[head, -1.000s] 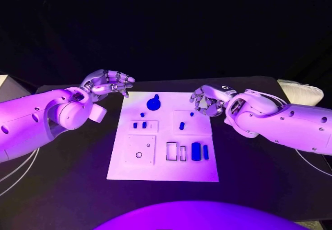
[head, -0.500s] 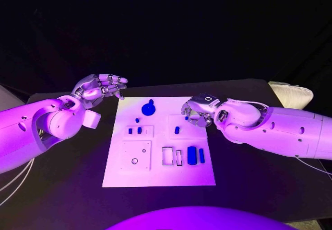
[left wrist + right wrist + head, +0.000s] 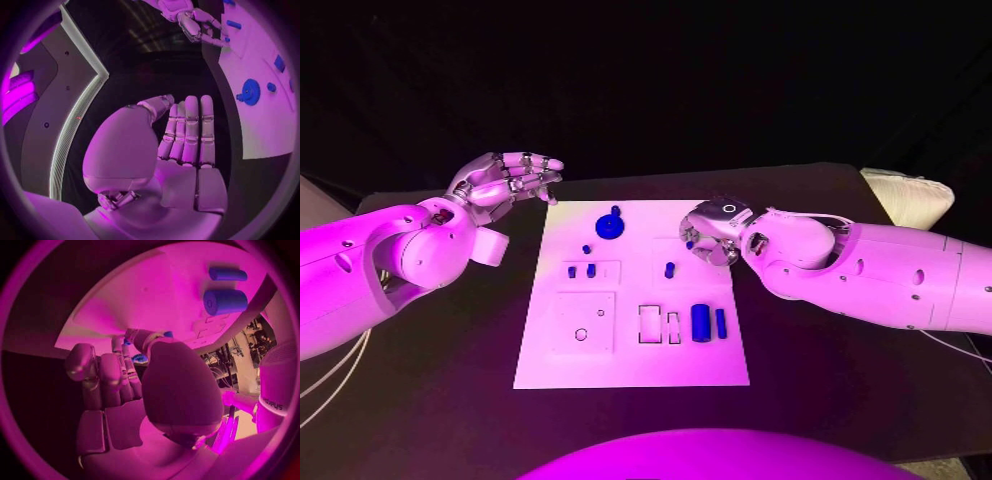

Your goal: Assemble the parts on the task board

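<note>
Right hand [image 3: 708, 232] above upright peg [image 3: 671, 269]

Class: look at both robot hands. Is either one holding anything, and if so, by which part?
Neither visibly holds anything. The left robot hand hangs off the board, fingers apart, while the right robot hand hovers over it; its grip cannot be told.

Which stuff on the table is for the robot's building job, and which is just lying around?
For the job: the white task board; the blue gear-shaped part; the small blue peg; the two blue cylinders; the right hand over the board; the left hand, holding nothing.

Just lying about: the pale bundle at the table's far right edge.
</note>
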